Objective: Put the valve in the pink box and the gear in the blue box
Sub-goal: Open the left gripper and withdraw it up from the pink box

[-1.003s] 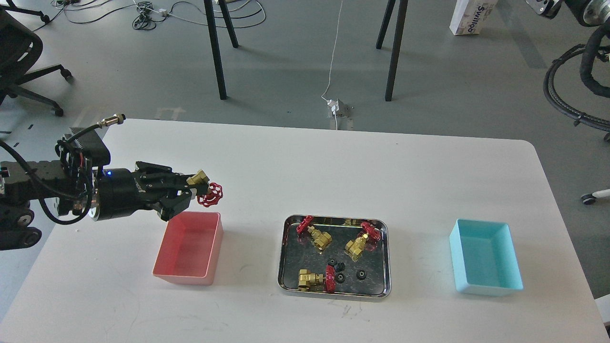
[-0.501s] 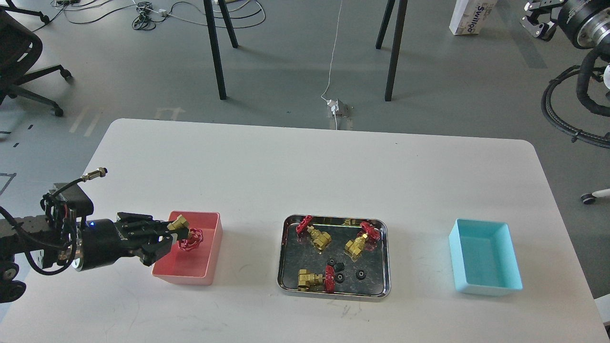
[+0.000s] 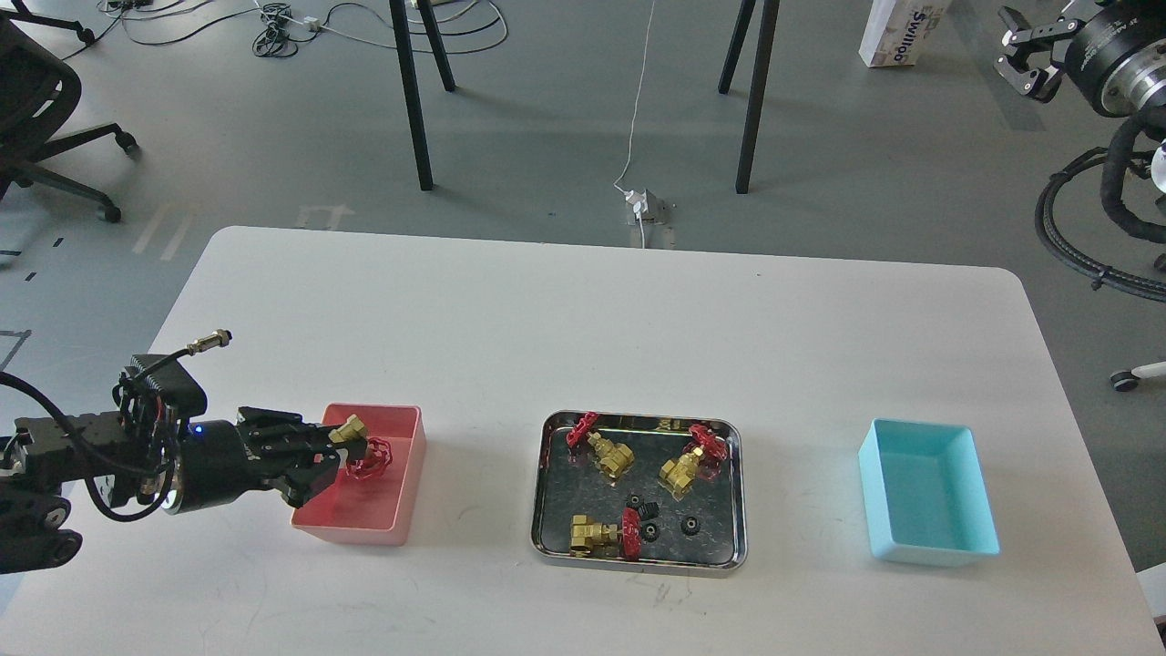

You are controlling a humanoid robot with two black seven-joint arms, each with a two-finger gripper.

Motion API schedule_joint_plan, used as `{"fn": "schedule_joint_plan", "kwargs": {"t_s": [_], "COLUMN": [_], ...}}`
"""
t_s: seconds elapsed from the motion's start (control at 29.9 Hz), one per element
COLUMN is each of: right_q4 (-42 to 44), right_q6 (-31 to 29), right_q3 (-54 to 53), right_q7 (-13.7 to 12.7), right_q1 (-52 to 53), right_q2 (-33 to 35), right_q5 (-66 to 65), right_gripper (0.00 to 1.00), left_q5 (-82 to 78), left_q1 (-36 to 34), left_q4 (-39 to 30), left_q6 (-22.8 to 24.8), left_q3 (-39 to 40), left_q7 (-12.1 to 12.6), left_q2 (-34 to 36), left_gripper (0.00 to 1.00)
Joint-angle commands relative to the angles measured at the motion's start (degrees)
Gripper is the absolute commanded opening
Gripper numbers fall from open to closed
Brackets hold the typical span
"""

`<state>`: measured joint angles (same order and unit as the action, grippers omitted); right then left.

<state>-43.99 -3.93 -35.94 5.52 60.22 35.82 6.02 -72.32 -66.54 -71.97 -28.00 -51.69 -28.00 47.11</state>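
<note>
My left gripper [image 3: 332, 446] is shut on a brass valve [image 3: 357, 440] with a red handwheel. It holds the valve low over the left part of the pink box [image 3: 351, 528], about level with the rim. Three more valves [image 3: 608, 453] and four tiny black gears [image 3: 691, 525] lie in the shiny steel tray [image 3: 638, 561] at the table's middle. The blue box [image 3: 934, 550] stands empty at the right. My right gripper [image 3: 1022, 56] is open and empty, high at the top right, off the table.
The white table [image 3: 583, 328] is bare behind the boxes and tray. Black table legs [image 3: 414, 109], cables and an office chair [image 3: 36, 109] are on the floor beyond. A coiled black hose [image 3: 1084, 219] hangs past the table's right edge.
My left gripper came down and back from above the table behind the pink box, with the valve, and now holds it low over the box. The right gripper came down a little at top right.
</note>
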Motion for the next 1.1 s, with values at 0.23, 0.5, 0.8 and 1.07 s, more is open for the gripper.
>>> {"fn": "schedule_joint_plan", "kwargs": {"t_s": [0.23,0.5,0.8,1.07], "right_q4": [0.0,0.0,0.0,-1.1], "right_q6": [0.0,0.0,0.0,-1.0], "right_q3": [-0.1,-0.2,-0.3,0.5], "right_q7": [0.4,0.5,0.5,0.5], "right_q1": [-1.2,-2.1,-2.3,-2.4], "right_q2": [-0.1,-0.1,-0.1,-0.3], "right_q5": [0.0,0.0,0.0,0.0], "right_gripper": [1.0,1.0,1.0,1.0], "left_q5": [-0.1,-0.1,-0.4,1.1], "left_q1": [1.4,1.8,1.4,1.0], "left_q4": [1.9,3.5,2.4,-3.4], "left_q6": [0.0,0.0,0.0,0.0], "left_q3": [0.0,0.0,2.0,25.7], "left_q7": [0.0,0.0,0.0,0.0], "left_q2": [-2.6,-2.9,-1.9,5.9], "left_gripper": [0.29,0.36,0.44,0.57]}}
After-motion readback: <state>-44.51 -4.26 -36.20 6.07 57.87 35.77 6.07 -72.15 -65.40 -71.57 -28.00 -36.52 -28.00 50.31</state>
